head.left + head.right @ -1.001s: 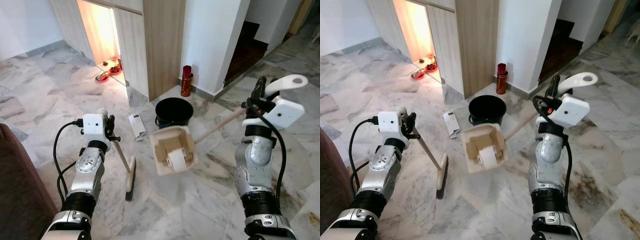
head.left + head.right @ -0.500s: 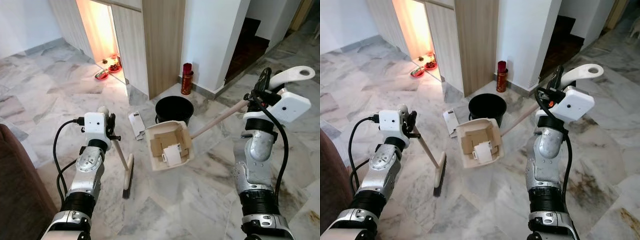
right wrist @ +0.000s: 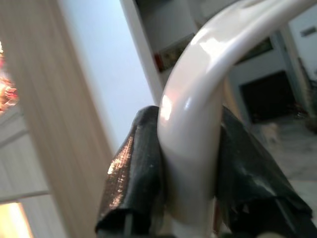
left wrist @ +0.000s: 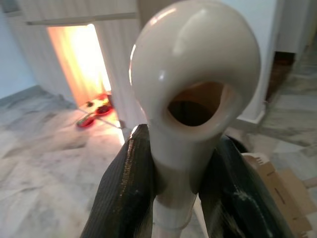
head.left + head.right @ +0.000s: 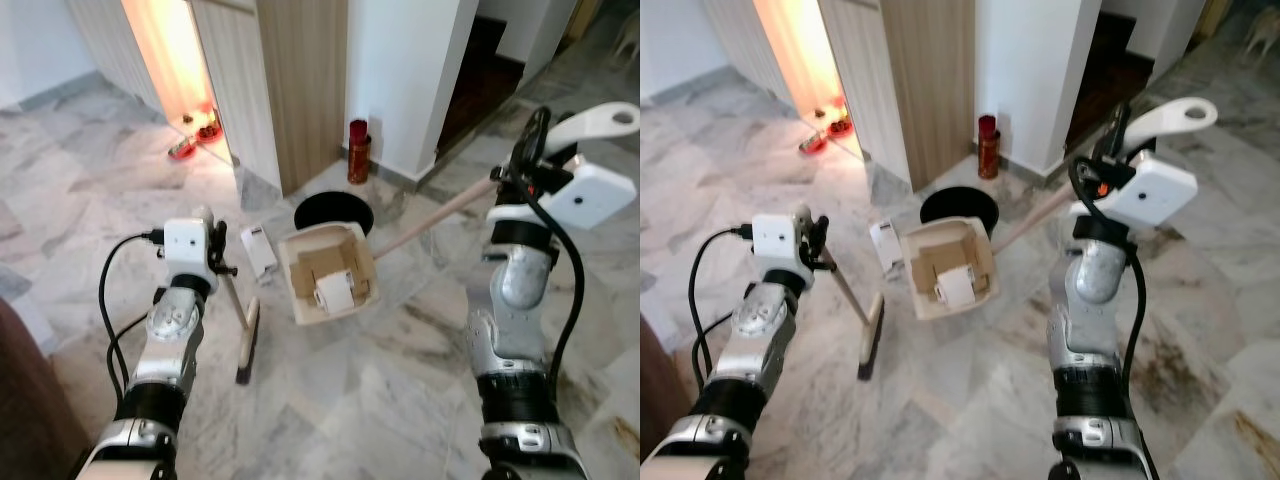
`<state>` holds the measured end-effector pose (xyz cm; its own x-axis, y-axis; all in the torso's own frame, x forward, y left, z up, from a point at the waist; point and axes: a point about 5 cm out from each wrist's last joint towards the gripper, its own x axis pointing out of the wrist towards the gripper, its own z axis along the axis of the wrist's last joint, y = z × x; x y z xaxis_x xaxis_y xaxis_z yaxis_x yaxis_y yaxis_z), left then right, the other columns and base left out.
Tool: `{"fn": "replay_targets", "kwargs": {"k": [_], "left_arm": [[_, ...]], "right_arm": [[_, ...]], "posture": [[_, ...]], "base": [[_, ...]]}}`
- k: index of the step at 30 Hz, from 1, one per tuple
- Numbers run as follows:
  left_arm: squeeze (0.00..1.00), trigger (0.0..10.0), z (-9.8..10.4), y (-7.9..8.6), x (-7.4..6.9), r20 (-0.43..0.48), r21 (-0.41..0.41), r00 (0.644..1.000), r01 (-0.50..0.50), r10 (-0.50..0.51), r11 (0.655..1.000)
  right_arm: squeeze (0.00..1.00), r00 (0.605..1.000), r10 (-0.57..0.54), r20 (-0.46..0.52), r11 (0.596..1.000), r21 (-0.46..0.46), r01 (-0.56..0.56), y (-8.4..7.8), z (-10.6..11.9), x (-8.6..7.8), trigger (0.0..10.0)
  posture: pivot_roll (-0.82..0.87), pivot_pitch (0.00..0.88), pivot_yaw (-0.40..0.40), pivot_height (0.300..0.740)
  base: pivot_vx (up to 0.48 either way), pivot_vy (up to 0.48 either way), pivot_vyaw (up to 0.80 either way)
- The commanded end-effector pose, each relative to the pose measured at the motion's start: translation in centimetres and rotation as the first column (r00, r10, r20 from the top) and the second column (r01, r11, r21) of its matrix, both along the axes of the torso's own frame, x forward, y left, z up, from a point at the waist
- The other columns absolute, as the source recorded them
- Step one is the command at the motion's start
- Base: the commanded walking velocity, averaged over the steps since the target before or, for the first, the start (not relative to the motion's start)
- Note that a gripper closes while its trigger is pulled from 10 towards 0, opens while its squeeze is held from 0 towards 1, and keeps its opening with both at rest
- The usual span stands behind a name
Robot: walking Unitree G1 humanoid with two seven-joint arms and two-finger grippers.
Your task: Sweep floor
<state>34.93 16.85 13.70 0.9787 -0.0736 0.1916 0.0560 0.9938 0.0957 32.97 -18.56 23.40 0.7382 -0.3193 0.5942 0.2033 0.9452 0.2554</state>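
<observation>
Black bucket (image 5: 333, 213) stands near the foot of a wood-grain panel (image 5: 300, 80). Red canister (image 5: 357, 152) upright at the base of the white wall (image 5: 410, 70), beside the panel. White carton (image 5: 259, 249) lies flat, just left of the bucket. Lit orange alcove (image 5: 165, 60) left of the panel; red dishes (image 5: 195, 138) at its threshold. Dark stairwell opening (image 5: 480, 75) right of the white wall. Dark brown furniture edge (image 5: 25, 400) at lower left.
</observation>
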Motion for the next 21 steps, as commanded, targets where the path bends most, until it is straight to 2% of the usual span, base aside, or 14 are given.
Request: {"fn": "replay_targets", "kwargs": {"k": [1,21], "left_arm": [[0.0,10.0,1.2,0.8,0.0,0.053,0.014,0.998,-0.021,0.02,1.0],[0.0,10.0,1.4,0.9,0.1,0.062,0.02,0.998,-0.029,0.028,0.999]], "right_arm": [[0.0,0.991,0.027,0.133,1.0,-0.006,-0.026,1.0,2.9,-0.7,10.0],[0.0,0.983,0.061,0.173,0.998,0.009,-0.063,1.9,4.1,-0.9,10.0]], "posture": [[0.05,0.041,0.051,0.74],[0.05,0.036,0.048,0.74]], "base": [[0.304,0.0,0.0],[0.304,0.0,0.0]]}}
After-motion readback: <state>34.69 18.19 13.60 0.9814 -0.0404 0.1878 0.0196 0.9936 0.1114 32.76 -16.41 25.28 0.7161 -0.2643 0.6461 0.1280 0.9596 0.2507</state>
